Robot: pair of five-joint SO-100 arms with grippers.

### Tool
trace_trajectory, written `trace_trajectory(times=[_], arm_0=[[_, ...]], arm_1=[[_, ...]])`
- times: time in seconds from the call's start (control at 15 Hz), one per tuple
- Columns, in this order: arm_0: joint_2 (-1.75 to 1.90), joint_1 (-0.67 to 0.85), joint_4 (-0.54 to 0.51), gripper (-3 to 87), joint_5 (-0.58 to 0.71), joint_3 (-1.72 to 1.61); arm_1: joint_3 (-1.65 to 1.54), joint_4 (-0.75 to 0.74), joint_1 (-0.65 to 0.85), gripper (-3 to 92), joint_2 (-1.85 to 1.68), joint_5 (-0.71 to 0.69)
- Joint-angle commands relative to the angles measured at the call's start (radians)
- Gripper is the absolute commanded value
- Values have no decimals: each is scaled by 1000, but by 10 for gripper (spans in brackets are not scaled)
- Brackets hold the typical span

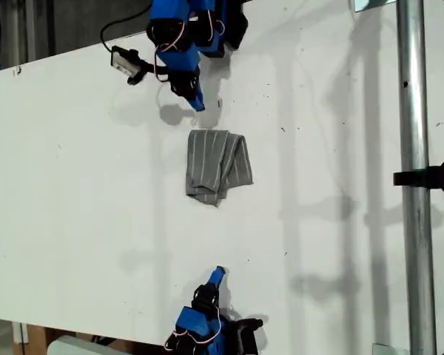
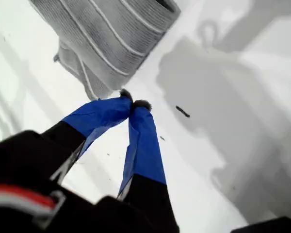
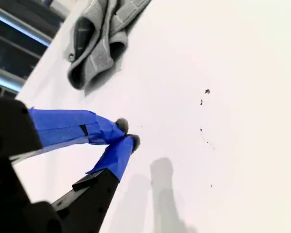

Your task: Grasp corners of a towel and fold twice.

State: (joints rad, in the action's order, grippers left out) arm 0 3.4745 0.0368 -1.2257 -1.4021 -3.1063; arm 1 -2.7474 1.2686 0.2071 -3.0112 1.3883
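towel (image 1: 218, 167) mid-table, bunched in folds, between both arms | my first gripper (image 2: 135, 105) tips together, empty, near its edge | my second gripper (image 3: 127, 134) tips together, empty, apart | soft, light, limp: pinch thin corner layers

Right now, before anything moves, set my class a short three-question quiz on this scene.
1. Which blue-taped hand sits nearer the grey striped cloth towel: my first hand or my second hand?
2. True or false: the towel lies spread flat in one layer.
3. My first hand is: A open; B shut and empty; C shut on the towel.
Key: 1 first hand; 2 false; 3 B.
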Motion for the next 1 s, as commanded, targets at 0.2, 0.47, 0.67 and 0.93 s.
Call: trace_trajectory(times=[0.2,0.47,0.67,0.93], arm_0=[[2,26,-71,14,341,-12],[3,-2,-67,4,431,-12],[3,-2,-67,3,431,-12],[3,-2,-67,3,431,-12]], arm_1=[[-143,186,-49,69,-278,173],[-144,195,-38,79,-276,103],[-144,195,-43,79,-276,103],[-144,195,-48,79,-276,103]])
